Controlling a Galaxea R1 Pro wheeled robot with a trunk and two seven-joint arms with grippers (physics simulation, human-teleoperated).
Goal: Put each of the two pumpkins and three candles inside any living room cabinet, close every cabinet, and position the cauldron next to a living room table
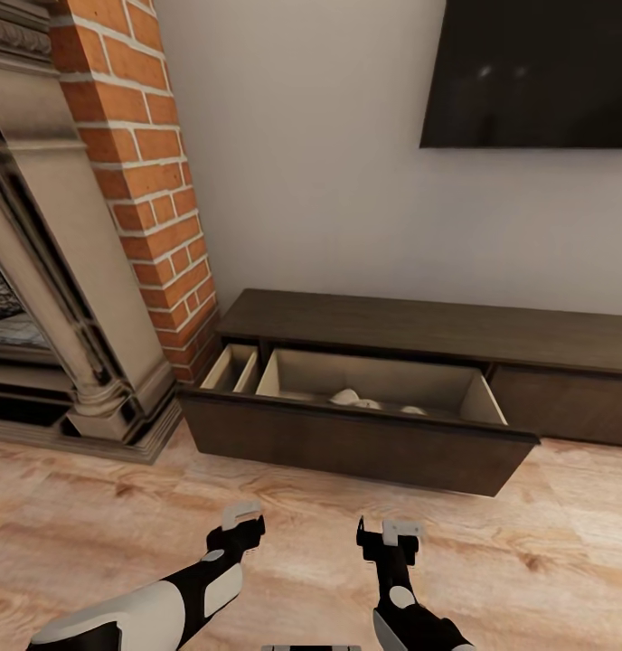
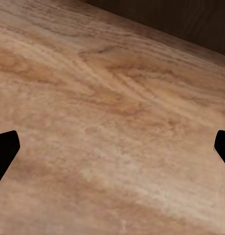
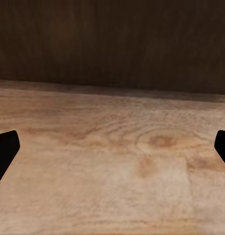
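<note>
At the bottom of the head view, the left gripper (image 1: pixel 241 523) and right gripper (image 1: pixel 390 533) are held with fingers spread, empty, over bare wood floor (image 1: pixel 284 515). Mid-frame, the cabinet (image 1: pixel 365 384) stands with one drawer (image 1: pixel 347 443) pulled out; pale rounded items inside (image 1: pixel 365 398) are half hidden, unidentifiable.

Even, soft, shadowless rendered light; faint glare spots on the dark screen (image 1: pixel 528 72); wrist views slightly blurred.

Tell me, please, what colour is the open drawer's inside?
Pale tan inside the drawer, best seen in the head view.
</note>
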